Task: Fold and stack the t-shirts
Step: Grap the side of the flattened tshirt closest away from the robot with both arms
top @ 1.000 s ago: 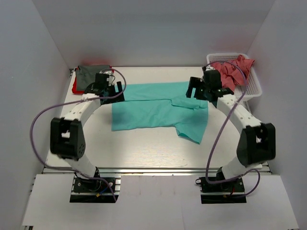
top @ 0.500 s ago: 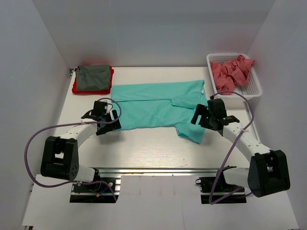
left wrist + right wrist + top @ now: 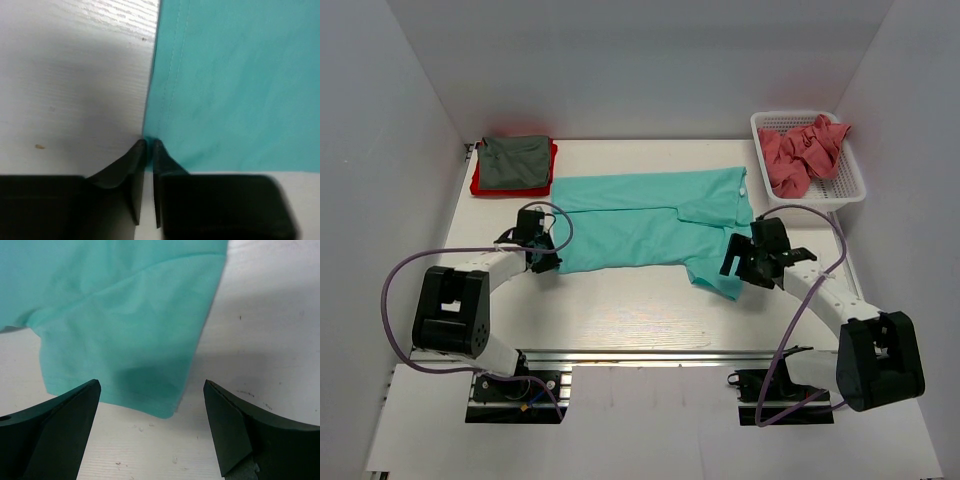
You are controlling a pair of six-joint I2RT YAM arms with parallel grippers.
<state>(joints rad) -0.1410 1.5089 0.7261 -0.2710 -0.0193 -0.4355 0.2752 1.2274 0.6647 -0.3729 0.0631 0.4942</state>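
Left gripper (image 3: 148, 142), all but closed, seems to nip the teal t-shirt (image 3: 650, 220) at seven o'clock; right gripper (image 3: 151, 387), wide open, empty, should straddle the five o'clock sleeve before pinching

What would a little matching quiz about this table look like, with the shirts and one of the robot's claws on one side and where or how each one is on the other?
Column one
1. teal-green t-shirt
2. dark grey t-shirt
3. salmon-pink t-shirts
4. right gripper

Column two
A. bunched up in the white basket
B. fingers wide open
C. spread out in the middle of the table
D. folded, lying on the red t-shirt

Pairs: 1-C, 2-D, 3-A, 4-B
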